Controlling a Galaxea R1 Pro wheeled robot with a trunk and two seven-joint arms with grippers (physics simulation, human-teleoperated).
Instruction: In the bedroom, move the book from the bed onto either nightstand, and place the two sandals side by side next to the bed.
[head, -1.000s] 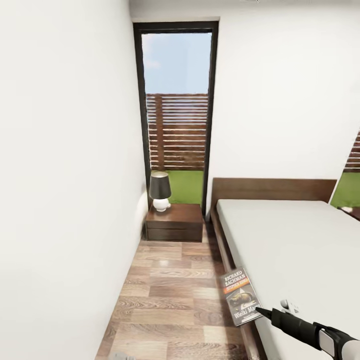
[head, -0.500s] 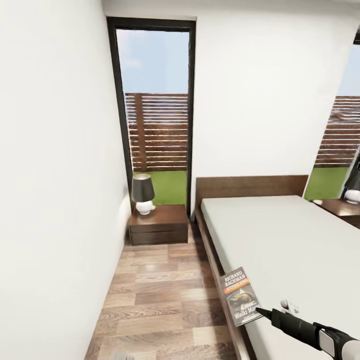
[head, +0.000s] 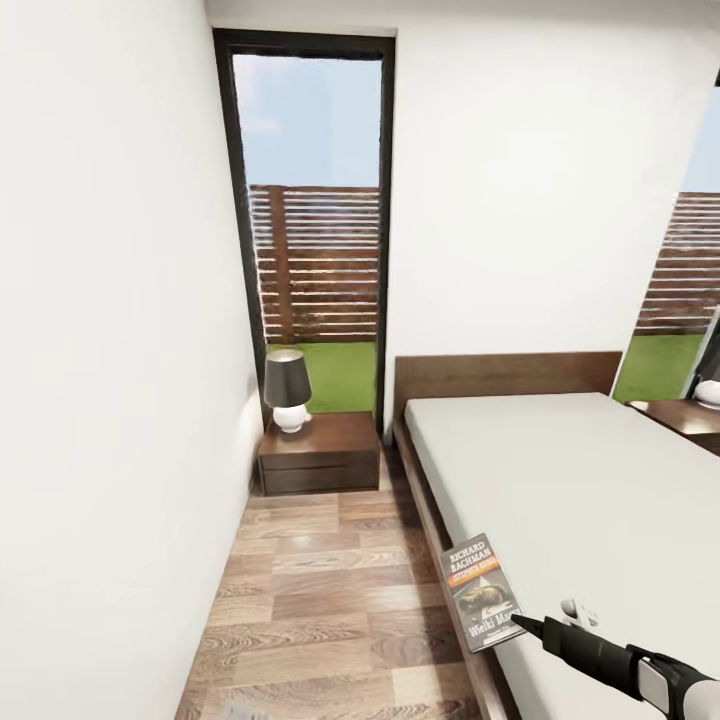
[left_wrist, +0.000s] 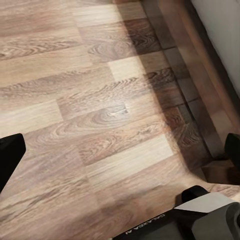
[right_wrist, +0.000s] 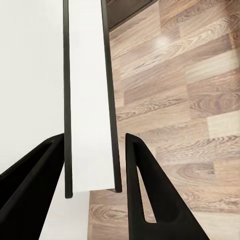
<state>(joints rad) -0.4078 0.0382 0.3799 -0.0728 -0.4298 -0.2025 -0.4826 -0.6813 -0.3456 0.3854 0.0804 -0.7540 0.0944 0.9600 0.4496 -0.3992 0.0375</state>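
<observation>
— Any room to pass at lower left of the frame?
— I saw open floor (head: 320, 590) between the wall (head: 110, 400) and bed (head: 560, 490).
— Obstacles?
— A lamp (head: 287, 390) crowded the nightstand (head: 325, 455) top's left; its right stayed bare.

Dark orange-banded book (head: 481, 592), brown plank floor (head: 320, 590)

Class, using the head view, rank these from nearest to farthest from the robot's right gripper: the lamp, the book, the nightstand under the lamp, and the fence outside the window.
1. The book: held in the right gripper, at the bed's edge.
2. The nightstand: ahead, in the left corner beside the headboard.
3. The lamp: at the nightstand's back left.
4. The fence: outside, beyond the window.
</observation>
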